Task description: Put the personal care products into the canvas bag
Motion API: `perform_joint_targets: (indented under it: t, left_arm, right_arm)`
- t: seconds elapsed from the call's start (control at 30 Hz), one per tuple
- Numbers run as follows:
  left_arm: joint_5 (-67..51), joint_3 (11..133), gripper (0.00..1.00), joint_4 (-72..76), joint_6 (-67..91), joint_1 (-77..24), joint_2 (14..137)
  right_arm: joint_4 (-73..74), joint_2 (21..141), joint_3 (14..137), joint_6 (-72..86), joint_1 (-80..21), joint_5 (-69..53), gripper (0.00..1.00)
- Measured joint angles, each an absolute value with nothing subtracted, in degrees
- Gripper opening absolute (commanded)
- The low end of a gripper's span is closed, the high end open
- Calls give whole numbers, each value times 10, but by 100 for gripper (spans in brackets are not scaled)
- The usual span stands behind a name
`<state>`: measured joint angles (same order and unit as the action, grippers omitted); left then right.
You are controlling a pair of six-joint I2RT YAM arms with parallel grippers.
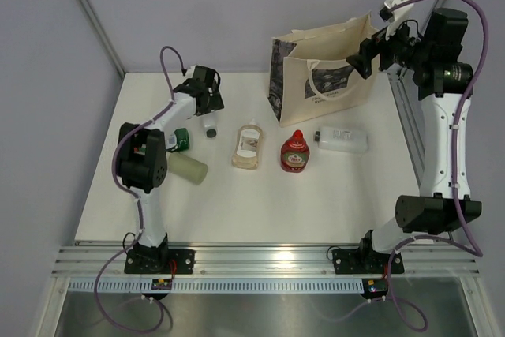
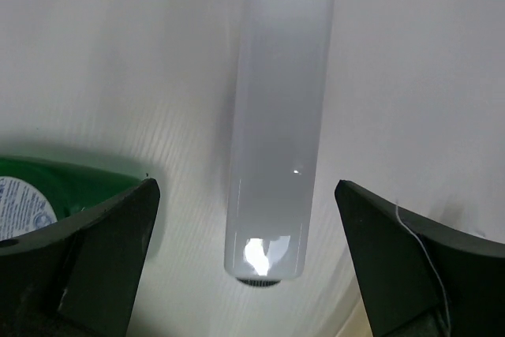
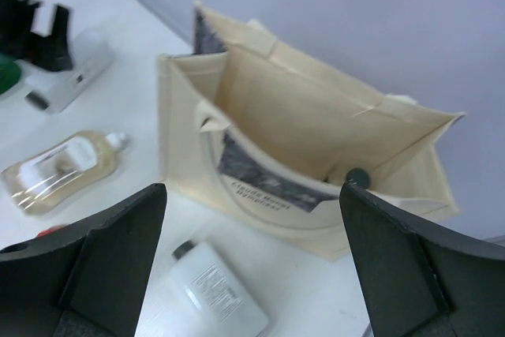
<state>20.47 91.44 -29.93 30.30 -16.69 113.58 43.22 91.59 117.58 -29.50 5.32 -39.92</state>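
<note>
White desk [image 1: 237,211] carries the open canvas bag [image 1: 319,76] at far right; the right fingers [image 3: 102,266] hang wide and empty above it. The left fingers [image 2: 102,258], also wide, straddle the white cylinder [image 2: 276,116] at far left. A peach flask [image 1: 248,146], squat red bottle [image 1: 295,152] and clear bottle [image 1: 341,139] lie mid-desk.

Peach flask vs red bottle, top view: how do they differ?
The peach flask is pale and see-through; the red bottle is solid red. The flask is longer with a white cap; the red bottle is squat with a red cap. Both lie flat, caps toward the far edge.
</note>
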Motion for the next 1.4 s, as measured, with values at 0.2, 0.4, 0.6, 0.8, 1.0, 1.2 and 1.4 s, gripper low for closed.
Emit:
perform_joint_targets:
  t: [0.2, 0.4, 0.6, 0.8, 1.0, 1.2, 1.4]
  left_arm:
    - [220, 1026, 86, -359, 307, -173, 1250]
    - [215, 1065, 64, -384, 310, -174, 1306]
    - [197, 1057, 23, -379, 308, -172, 1310]
    - [126, 994, 0, -313, 298, -152, 1273]
    - [-26, 839, 0, -216, 283, -115, 1175]
    - [-166, 691, 0, -158, 293, -102, 1035]
    - [-301, 582, 0, -20, 375, -104, 898]
  right_arm:
    - [419, 832, 988, -274, 53, -468, 99]
    - [416, 823, 879, -234, 53, -515, 99]
    - [401, 794, 839, -189, 47, -537, 98]
    - [386, 778, 828, -145, 4, -534, 97]
    - [378, 796, 805, -48, -32, -538, 95]
    - [347, 853, 804, 70, -83, -534, 95]
    - [271, 869, 795, 191, -165, -535, 99]
